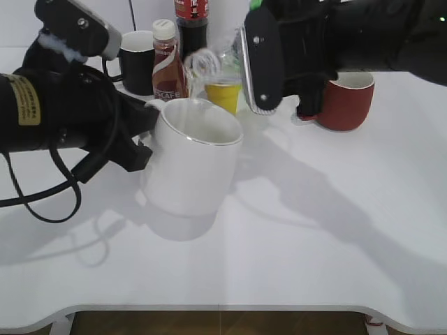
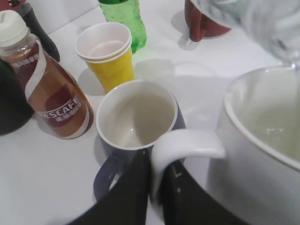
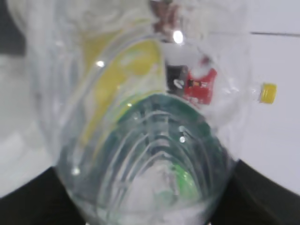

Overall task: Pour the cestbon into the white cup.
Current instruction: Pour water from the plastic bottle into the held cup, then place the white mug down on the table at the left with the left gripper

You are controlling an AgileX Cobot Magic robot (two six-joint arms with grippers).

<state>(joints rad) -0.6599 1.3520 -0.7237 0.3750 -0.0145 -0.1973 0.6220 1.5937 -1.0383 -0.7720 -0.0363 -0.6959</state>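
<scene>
Exterior view: left gripper pinches the white cup's handle, while right gripper, seemingly clamped, tips the blurry bottle over its rim.

A plain white worktop is carrying the drinkware. A large white ceramic mug is held above it, while a yellow paper cup, a red mug and a brown Nescafe bottle are standing on it.

Clear ribbed cestbon tilted, mouth over white cup — cup upright, handle left.

Lab-like white table, assorted drinkware
</scene>
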